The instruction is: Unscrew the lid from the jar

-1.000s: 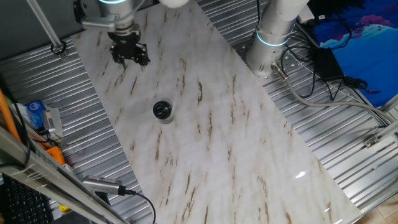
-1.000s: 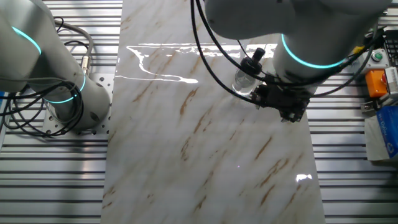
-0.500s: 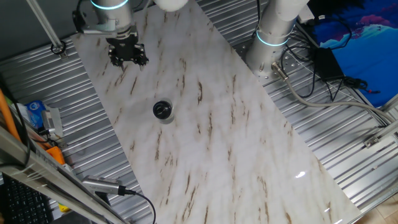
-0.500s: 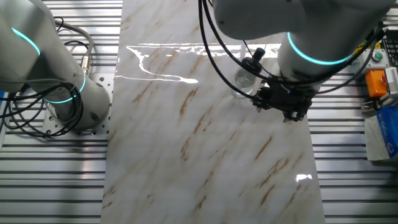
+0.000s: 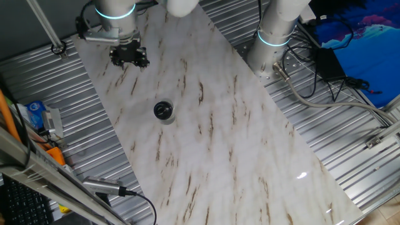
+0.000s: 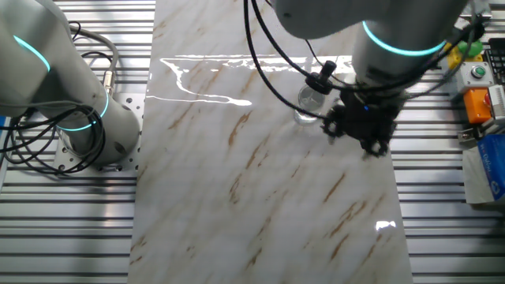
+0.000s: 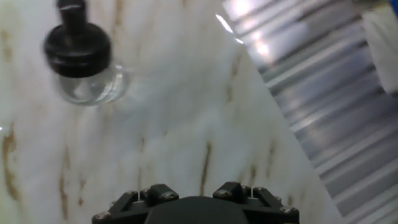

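Note:
The jar (image 5: 163, 112) is small and of clear glass. It stands upright on the marble board (image 5: 206, 137) with the black lid (image 5: 163, 110) on it. It also shows in the other fixed view (image 6: 309, 103) and at the top left of the hand view (image 7: 93, 84), where the lid (image 7: 78, 46) caps it. My gripper (image 5: 129, 57) hovers near the board's far left corner, well apart from the jar, and holds nothing. In the other fixed view my gripper (image 6: 360, 130) is just right of the jar. Its jaws stand apart.
Ribbed metal tabletop (image 5: 325, 125) surrounds the board. A second arm's base (image 5: 275, 31) and cables stand at the far right. A blue packet (image 5: 36, 112) and an orange item (image 5: 55, 154) lie left of the board. An orange box (image 6: 478, 104) sits beside the board's edge.
My gripper has stayed near the board's corner, with the wrist turning a little and shifting slightly. The jar and lid have not moved.

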`<action>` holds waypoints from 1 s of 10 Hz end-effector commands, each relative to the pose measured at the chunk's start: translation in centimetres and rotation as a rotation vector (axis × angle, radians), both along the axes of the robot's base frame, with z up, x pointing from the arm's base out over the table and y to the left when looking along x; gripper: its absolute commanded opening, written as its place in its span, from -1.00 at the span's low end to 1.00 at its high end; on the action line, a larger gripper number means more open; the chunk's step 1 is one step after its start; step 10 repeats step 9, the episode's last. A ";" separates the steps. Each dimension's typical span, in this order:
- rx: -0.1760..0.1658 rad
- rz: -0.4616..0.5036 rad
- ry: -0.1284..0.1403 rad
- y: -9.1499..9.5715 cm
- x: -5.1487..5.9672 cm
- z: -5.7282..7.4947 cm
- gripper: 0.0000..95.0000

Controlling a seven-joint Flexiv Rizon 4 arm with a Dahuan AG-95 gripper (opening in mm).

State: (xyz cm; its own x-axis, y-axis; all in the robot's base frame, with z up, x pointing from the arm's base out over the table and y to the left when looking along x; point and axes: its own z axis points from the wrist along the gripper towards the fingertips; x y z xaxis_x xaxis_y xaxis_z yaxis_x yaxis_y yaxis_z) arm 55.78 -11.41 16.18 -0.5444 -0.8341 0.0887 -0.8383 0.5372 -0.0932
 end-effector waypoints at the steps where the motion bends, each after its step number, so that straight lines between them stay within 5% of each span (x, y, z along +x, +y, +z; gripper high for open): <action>1: 0.076 0.054 -0.007 -4.9 4.3 -0.6 0.20; 2: 0.074 0.057 -0.008 -6.1 5.1 -0.9 -0.20; 5: 0.053 -0.033 -0.015 -5.9 5.8 -1.8 -0.20; 10: 0.042 -0.047 -0.016 -5.7 5.8 -1.9 -0.20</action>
